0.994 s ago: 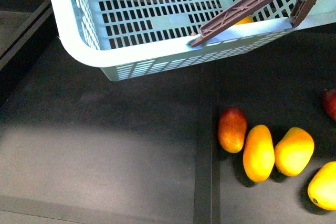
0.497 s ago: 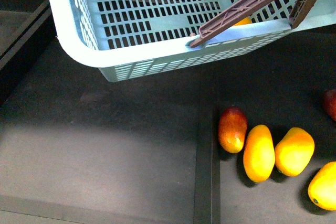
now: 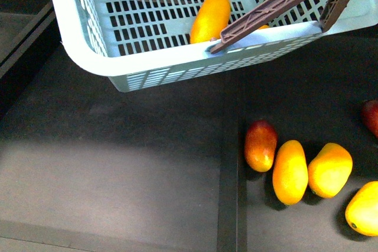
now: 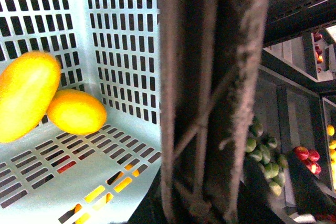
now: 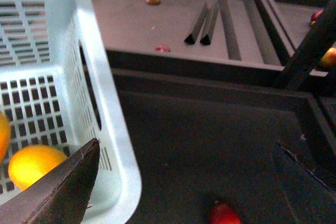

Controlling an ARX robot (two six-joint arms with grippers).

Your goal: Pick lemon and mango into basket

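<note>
My right gripper [image 5: 184, 182] is wide open, holding nothing, next to the basket [image 3: 88, 57] wall. My left gripper: can't tell its state, the brown handle [image 4: 210, 103] fills its view. The mango [image 3: 211, 16], long, smooth and yellow, is in the air inside the basket, near the rounder lemon [image 4: 76, 112].
</note>
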